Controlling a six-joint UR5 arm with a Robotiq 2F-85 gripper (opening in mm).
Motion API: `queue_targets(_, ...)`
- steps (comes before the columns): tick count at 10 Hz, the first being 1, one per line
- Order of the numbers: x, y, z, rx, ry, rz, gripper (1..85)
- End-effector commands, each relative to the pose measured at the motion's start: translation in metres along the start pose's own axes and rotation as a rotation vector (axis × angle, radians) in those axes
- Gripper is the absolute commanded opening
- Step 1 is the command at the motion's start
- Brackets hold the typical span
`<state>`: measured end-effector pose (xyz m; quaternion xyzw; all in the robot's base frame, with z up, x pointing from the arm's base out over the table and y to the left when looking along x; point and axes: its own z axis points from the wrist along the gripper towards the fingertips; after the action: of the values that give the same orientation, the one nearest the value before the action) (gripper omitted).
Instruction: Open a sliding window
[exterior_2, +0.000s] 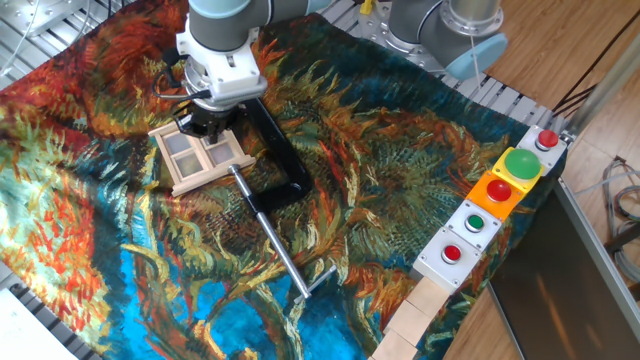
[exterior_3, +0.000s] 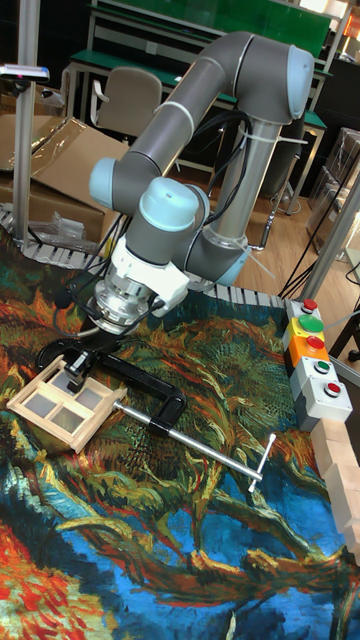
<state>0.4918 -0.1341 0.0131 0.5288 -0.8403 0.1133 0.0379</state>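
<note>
The sliding window (exterior_2: 201, 158) is a small pale wooden frame with four panes, lying flat on the patterned cloth at the left; it also shows in the tall fixed view (exterior_3: 62, 400). My gripper (exterior_2: 208, 124) points down at the window's far edge, its dark fingertips at or just above the frame. In the tall fixed view the gripper (exterior_3: 83, 364) stands over the frame's far corner. The wrist hides the gap between the fingers, so I cannot make out whether they are open or shut.
A black C-clamp (exterior_2: 278, 152) lies right beside the window, its long steel screw (exterior_2: 277, 247) running toward the front. A row of button boxes (exterior_2: 497, 190) lines the right edge of the table. Wooden blocks (exterior_2: 415, 315) sit at the front right.
</note>
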Motion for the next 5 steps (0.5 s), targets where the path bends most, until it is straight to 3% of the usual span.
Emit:
queue_targets(1, -0.0075, 0.0029, -0.0028, -0.009, -0.016, 0.012, 1.3)
queue_targets(5, -0.0053, 0.0018, -0.0056, -0.009, -0.015, 0.009, 1.3)
